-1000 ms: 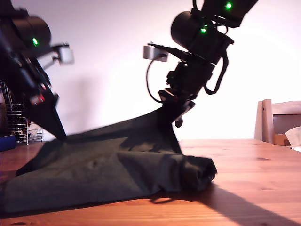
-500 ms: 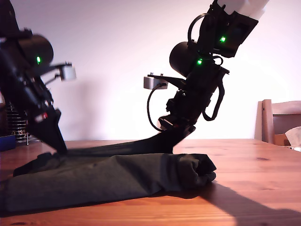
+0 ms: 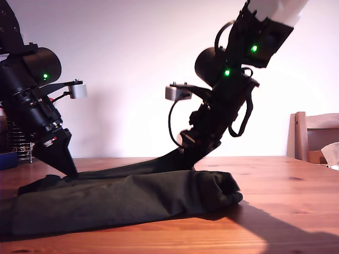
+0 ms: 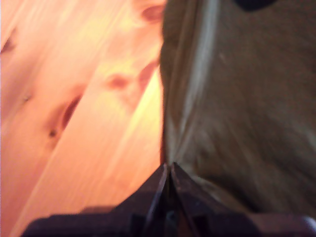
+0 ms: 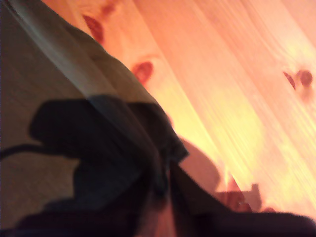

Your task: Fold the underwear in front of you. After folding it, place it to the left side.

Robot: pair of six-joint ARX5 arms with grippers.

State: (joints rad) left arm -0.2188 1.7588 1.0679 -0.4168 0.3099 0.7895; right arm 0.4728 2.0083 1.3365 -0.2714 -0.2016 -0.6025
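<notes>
The underwear [image 3: 132, 201] lies as a long, dark, folded bundle on the wooden table [image 3: 280, 211]. Its upper layer is stretched low between my two grippers. My first gripper [image 3: 69, 172] is at the exterior view's left, tips down on the cloth's far edge. In its wrist view the jaws [image 4: 168, 170] meet, shut on the edge of the underwear [image 4: 237, 108]. My second gripper [image 3: 188, 161] is nearer the exterior view's middle. It pinches a corner of the underwear [image 5: 59, 98] between closed jaws [image 5: 168, 185]. The arm's shadow falls on the cloth.
A wire rack [image 3: 18, 137] and a blue object [image 3: 8, 159] stand at the exterior view's left edge, behind the first arm. A wooden chair [image 3: 315, 135] and something white [image 3: 331, 153] are at the exterior view's right edge. Bare wood shows to the right of the bundle.
Both grippers have come down, bringing the raised cloth layer from a tent shape to nearly flat over the bundle. The second gripper dropped the most.
</notes>
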